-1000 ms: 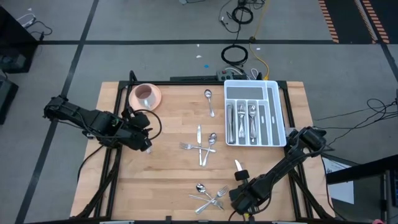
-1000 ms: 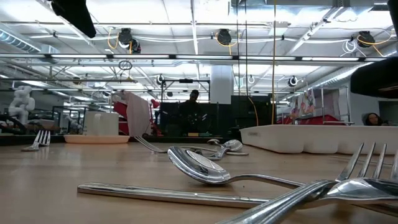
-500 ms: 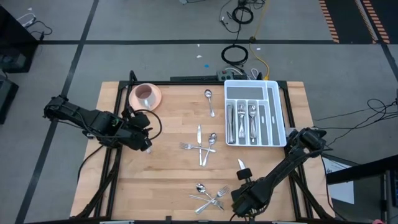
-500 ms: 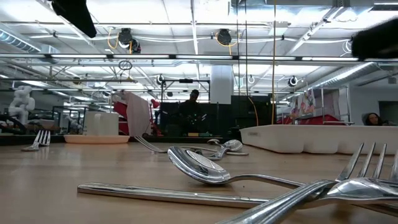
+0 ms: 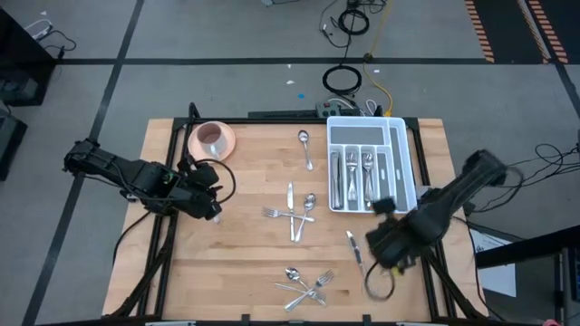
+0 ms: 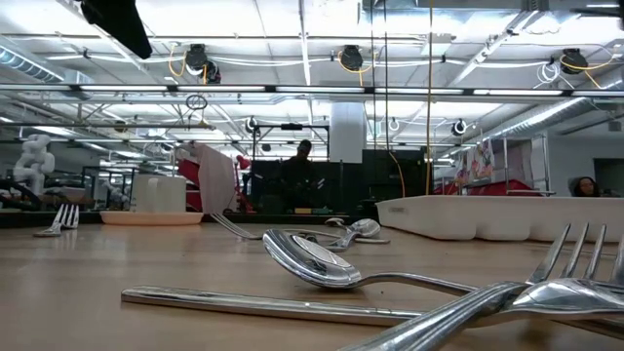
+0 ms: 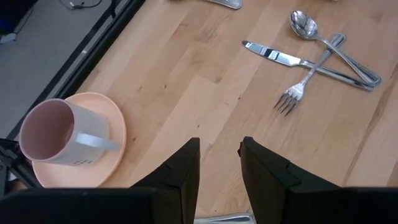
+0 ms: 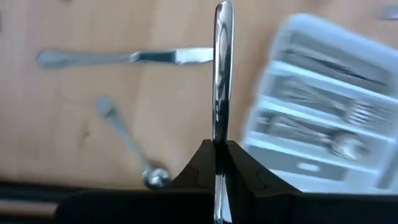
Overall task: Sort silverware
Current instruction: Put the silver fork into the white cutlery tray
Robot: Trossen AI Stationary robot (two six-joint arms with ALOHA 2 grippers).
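Pale wood formed the worktop (image 5: 245,244), and the silverware lay scattered over it in several clusters. Near the middle, a knife (image 5: 291,210), a fork (image 5: 275,214) and a spoon (image 5: 309,203) crossed one another. A lone spoon (image 5: 305,147) rested farther back, beside the white divided tray (image 5: 405,172), whose compartments already held several upright-lying pieces (image 5: 352,177). Close to the front edge sat another tangle of forks and a spoon (image 5: 305,286).

Over the front right part of the worktop, just in front of the tray's near corner, hung the right gripper (image 5: 381,237), clamped tight on a single slim spoon (image 5: 354,250). In the right wrist view that spoon (image 8: 222,74) stood straight out between the closed dark fingers (image 8: 200,167), with the tray (image 8: 323,106) to one side of it and a knife and a spoon lying on the wood beyond.

At the left side of the worktop waited the left gripper (image 5: 210,205), in front of the pink cup (image 5: 211,139) on its saucer (image 5: 225,145). Its fingers (image 7: 186,168) were parted with nothing between them, as the left wrist view showed, the cup (image 7: 53,134) near them and the crossed middle cluster farther off.

From table height, a spoon (image 6: 322,261) and a fork (image 6: 263,305) filled the foreground.
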